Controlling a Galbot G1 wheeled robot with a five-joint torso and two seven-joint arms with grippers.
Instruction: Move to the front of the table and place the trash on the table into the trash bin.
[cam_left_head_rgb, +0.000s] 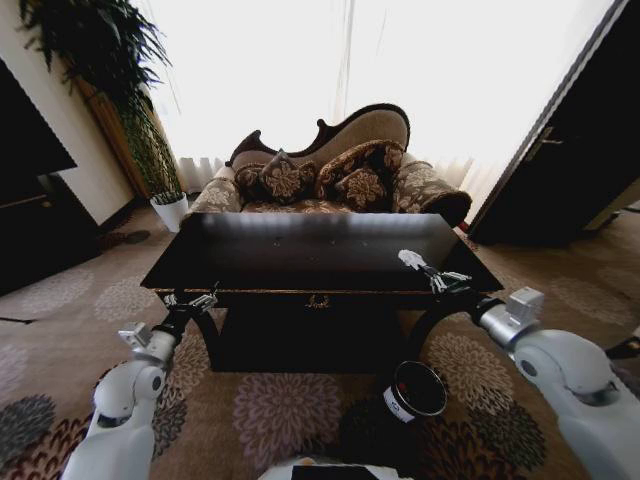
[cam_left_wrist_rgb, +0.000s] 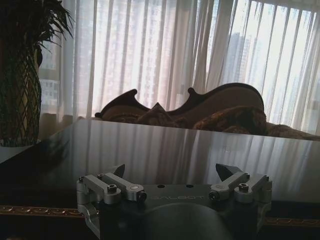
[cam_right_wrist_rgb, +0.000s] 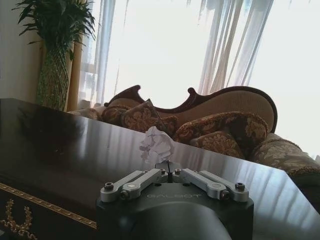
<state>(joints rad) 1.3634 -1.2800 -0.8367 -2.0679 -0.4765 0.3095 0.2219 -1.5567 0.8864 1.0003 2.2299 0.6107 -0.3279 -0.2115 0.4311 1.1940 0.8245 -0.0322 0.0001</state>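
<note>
The table (cam_left_head_rgb: 300, 250) has a glossy black top and stands straight ahead of me. Near its front right corner is a crumpled white paper scrap (cam_left_head_rgb: 411, 259), the trash, and my right gripper (cam_left_head_rgb: 434, 273) is shut on it. In the right wrist view the paper (cam_right_wrist_rgb: 156, 142) sits at the closed fingertips of the right gripper (cam_right_wrist_rgb: 167, 167), low over the table top (cam_right_wrist_rgb: 75, 150). My left gripper (cam_left_head_rgb: 192, 299) hovers open at the table's front left edge, and the left wrist view shows this gripper (cam_left_wrist_rgb: 172, 172) holding nothing. The black trash bin (cam_left_head_rgb: 416, 391) stands on the carpet below my right arm.
A patterned sofa (cam_left_head_rgb: 330, 170) with cushions stands behind the table. A white plant pot (cam_left_head_rgb: 170, 211) and a tall plant (cam_left_head_rgb: 110, 60) are at the back left, beside a dark cabinet (cam_left_head_rgb: 35, 215). A dark door (cam_left_head_rgb: 580, 150) is on the right. Flowered carpet surrounds the table.
</note>
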